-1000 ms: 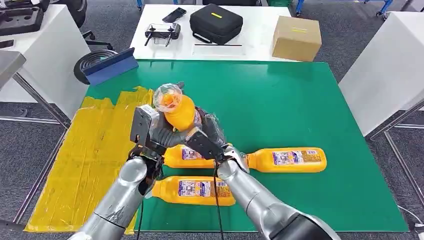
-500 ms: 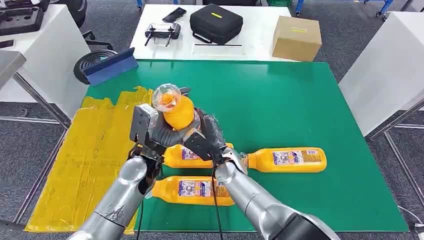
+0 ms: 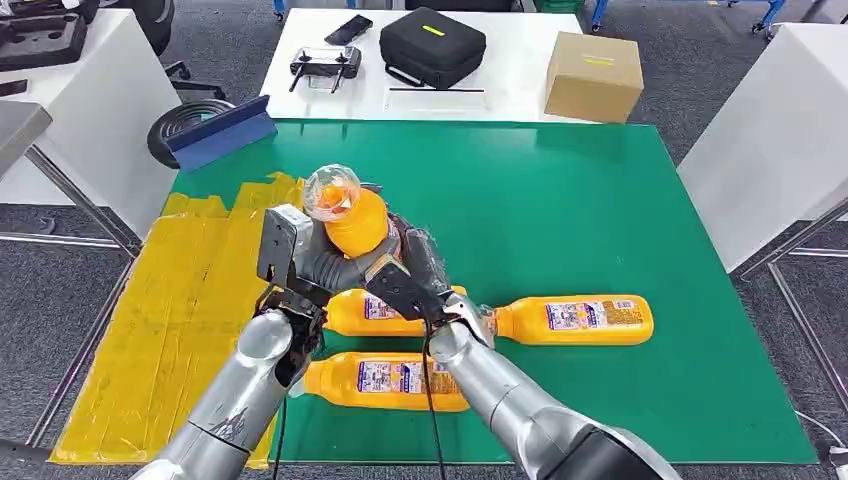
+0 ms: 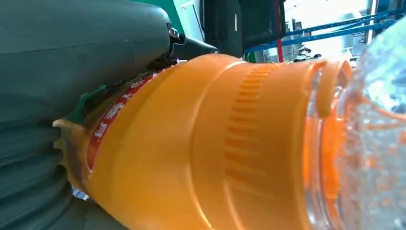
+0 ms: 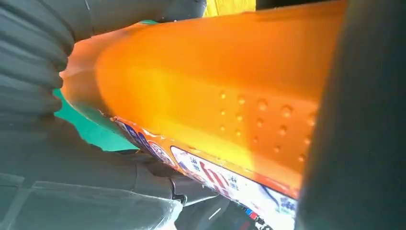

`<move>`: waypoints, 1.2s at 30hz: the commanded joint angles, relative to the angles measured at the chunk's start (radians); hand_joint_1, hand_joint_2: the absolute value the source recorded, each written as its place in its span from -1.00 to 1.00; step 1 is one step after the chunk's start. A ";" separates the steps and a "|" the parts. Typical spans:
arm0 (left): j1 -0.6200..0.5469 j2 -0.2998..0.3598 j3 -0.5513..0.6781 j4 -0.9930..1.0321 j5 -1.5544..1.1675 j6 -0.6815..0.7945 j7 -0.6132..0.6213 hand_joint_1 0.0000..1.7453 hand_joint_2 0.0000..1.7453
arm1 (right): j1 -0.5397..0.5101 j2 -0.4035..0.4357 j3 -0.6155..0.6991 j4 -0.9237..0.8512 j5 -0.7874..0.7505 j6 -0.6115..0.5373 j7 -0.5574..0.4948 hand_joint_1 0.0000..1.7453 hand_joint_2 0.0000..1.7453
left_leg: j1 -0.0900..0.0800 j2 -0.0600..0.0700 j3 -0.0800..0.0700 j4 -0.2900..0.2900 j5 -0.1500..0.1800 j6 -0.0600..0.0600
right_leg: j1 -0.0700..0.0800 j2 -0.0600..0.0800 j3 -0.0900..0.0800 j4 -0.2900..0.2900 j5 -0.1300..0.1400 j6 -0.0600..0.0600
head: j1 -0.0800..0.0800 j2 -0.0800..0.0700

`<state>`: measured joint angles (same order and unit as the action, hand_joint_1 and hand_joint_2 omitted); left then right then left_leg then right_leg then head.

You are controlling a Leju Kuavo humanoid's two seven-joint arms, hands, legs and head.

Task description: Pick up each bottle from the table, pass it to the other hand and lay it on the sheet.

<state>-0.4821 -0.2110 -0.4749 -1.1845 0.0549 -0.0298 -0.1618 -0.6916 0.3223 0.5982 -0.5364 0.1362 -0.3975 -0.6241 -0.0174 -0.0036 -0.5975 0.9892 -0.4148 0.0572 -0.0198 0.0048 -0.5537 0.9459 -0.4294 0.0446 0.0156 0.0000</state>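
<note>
Orange bottle [image 3: 355, 222] is raised between both hands, over the green table [image 3: 560, 200]. Left hand [image 3: 300, 262] and right hand [image 3: 410, 275] both appear wrapped round it. Handover under way; next, the right must release, then left carries it to the yellow sheet [image 3: 180, 300] beyond the left hand.

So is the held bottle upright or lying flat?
Roughly upright: the bottle stands cap-up, tilted slightly, gripped by left hand and right hand above the table.
</note>
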 commanded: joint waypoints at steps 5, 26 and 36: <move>-0.012 0.055 0.020 -0.097 0.004 0.043 -0.039 1.00 1.00 | -0.025 -0.014 -0.020 -0.100 0.001 0.004 0.000 1.00 1.00 | 0.001 0.001 0.001 0.001 -0.002 -0.004 | 0.001 0.001 0.001 0.002 -0.001 -0.003 | 0.000 0.000; 0.049 0.103 0.303 -0.192 -0.222 0.306 -0.083 1.00 1.00 | 0.312 -0.201 -0.105 -0.912 0.106 0.020 0.105 -1.00 1.00 | 0.002 -0.003 0.002 0.001 -0.002 -0.005 | 0.001 -0.004 0.003 0.000 -0.003 -0.003 | 0.000 0.000; 0.014 0.124 0.310 -0.098 -0.446 0.469 -0.086 1.00 1.00 | 0.374 -0.239 -0.082 -1.017 0.150 -0.011 0.120 -1.00 1.00 | 0.001 -0.001 0.000 0.000 -0.001 -0.004 | 0.001 -0.002 0.001 0.000 -0.001 -0.002 | 0.000 0.000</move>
<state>-0.3875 -0.1293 -0.1884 -1.4069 -0.1767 0.2839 -0.2426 -0.3726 0.1633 0.4879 -1.4119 0.2491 -0.3788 -0.5150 -0.0170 -0.0040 -0.5997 0.9891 -0.4148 0.0571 -0.0198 0.0040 -0.5561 0.9457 -0.4296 0.0445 0.0156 0.0000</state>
